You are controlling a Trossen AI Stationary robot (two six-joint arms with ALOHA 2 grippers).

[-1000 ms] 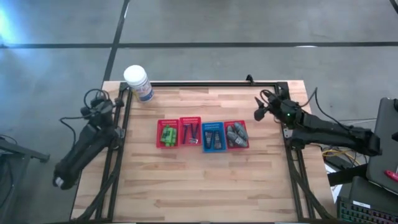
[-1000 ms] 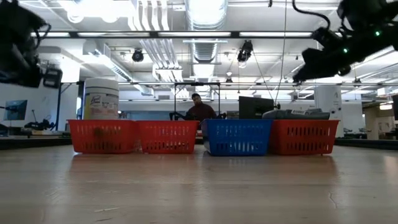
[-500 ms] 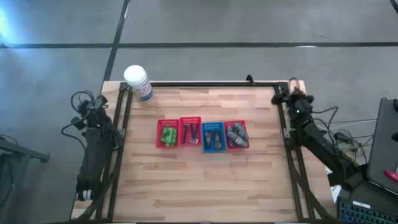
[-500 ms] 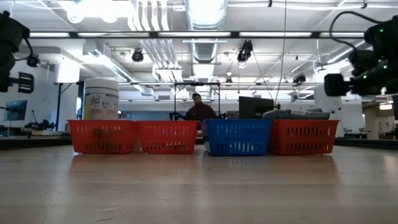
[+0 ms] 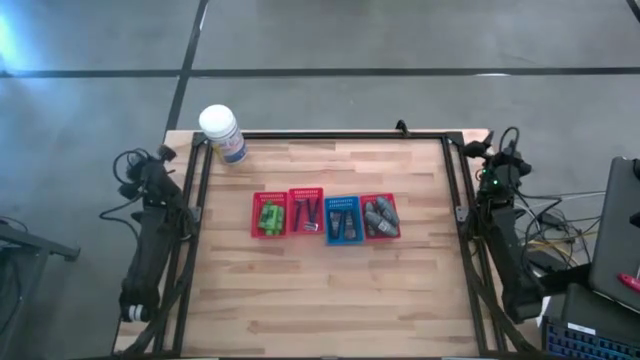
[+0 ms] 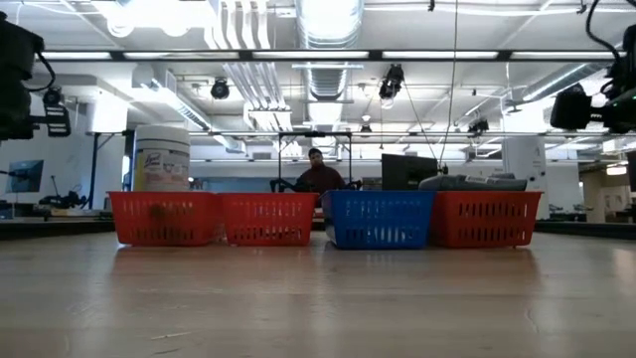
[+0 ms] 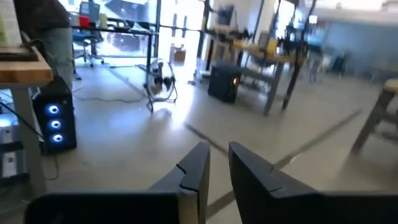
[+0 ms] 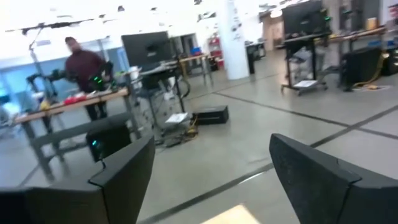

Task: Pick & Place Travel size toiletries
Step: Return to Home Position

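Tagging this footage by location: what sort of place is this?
Probably an open-plan robotics lab or workshop: exposed ceiling ducts, workbenches carrying monitors, and a person standing at one bench.

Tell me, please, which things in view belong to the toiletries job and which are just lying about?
Job: green bottles, blue-handled razors, dark tubes, grey bottles; also the blue basket and three red baskets holding them.
Lying about: white lidded jar at the table's far left corner; a person in the room behind.
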